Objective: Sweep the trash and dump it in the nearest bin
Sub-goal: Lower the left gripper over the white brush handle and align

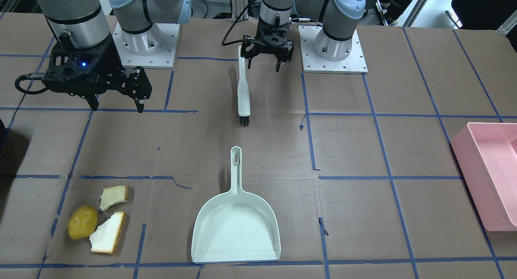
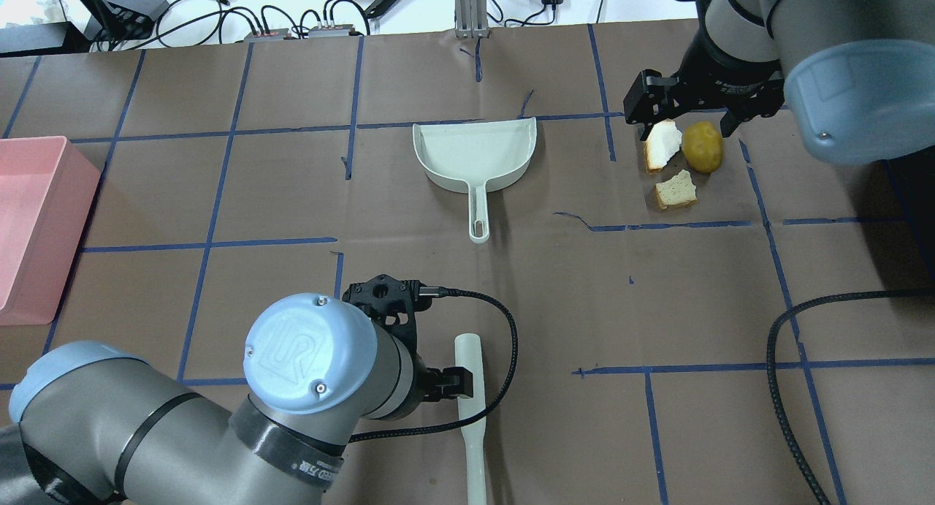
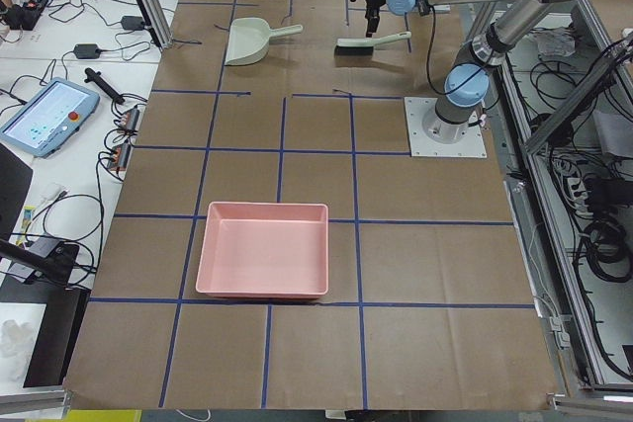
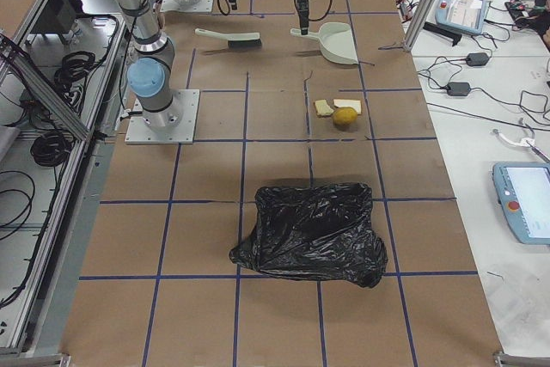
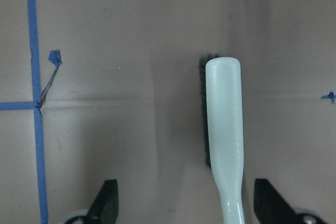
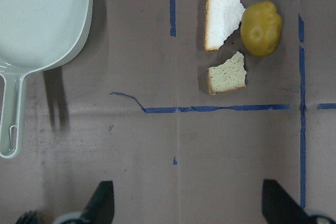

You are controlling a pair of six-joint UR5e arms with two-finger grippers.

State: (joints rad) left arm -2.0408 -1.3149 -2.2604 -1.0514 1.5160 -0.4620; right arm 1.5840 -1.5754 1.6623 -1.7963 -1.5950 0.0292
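The trash lies together: two torn white bread pieces (image 1: 114, 196) (image 1: 108, 232) and a yellow-brown potato (image 1: 82, 221). They also show in the right wrist view: bread (image 6: 221, 19) (image 6: 228, 73) and potato (image 6: 261, 27). A pale dustpan (image 1: 236, 230) lies empty mid-table, handle towards the robot. A white brush (image 1: 243, 89) with dark bristles lies near the robot's base. My left gripper (image 1: 263, 67) is open above the brush handle (image 5: 226, 129), which runs between its fingers. My right gripper (image 1: 118, 107) is open and empty, held high; overhead it (image 2: 684, 125) overlaps the trash.
A pink bin (image 1: 488, 178) stands at the table's end on my left side. A black trash bag (image 4: 314, 234) lies at the end on my right, nearer the trash. Black cables hang from my arms. Blue tape lines grid the brown surface.
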